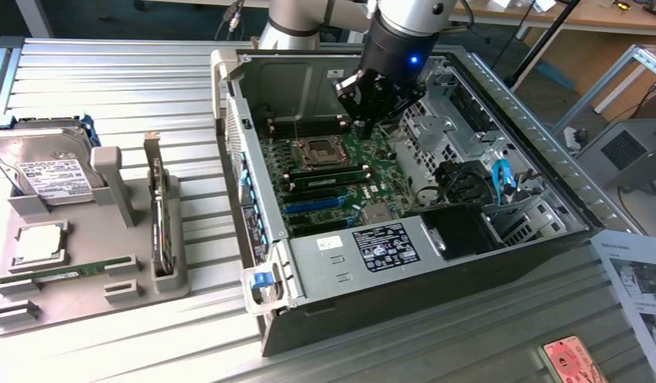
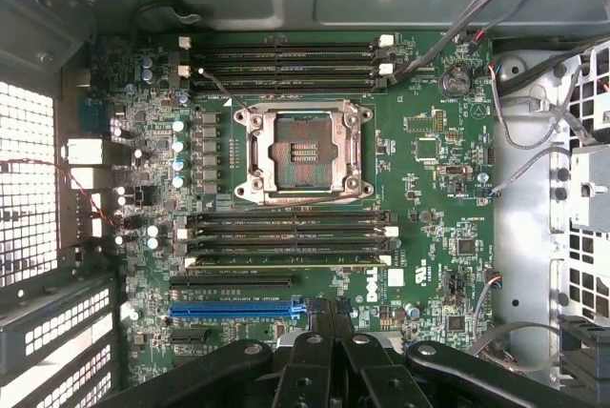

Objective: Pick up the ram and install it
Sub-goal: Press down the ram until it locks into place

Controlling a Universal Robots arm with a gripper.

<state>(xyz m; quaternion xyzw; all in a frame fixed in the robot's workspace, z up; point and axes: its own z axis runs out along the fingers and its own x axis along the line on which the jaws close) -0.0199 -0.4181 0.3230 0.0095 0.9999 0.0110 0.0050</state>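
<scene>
A long green ram stick sits in one of the black memory slots beside the CPU socket, with white latches at both ends. In the exterior view the same ram shows as a green strip on the motherboard. My gripper hangs inside the open case above the board, close over the socket area. Its black fingers are pressed together, so the gripper is shut with nothing held, a short way above the seated ram.
The open computer case lies on a slatted metal table. At the exterior view's left, a grey holder tray carries a silver hard drive, an upright card, a CPU and another green stick. Cables run along the drive cage.
</scene>
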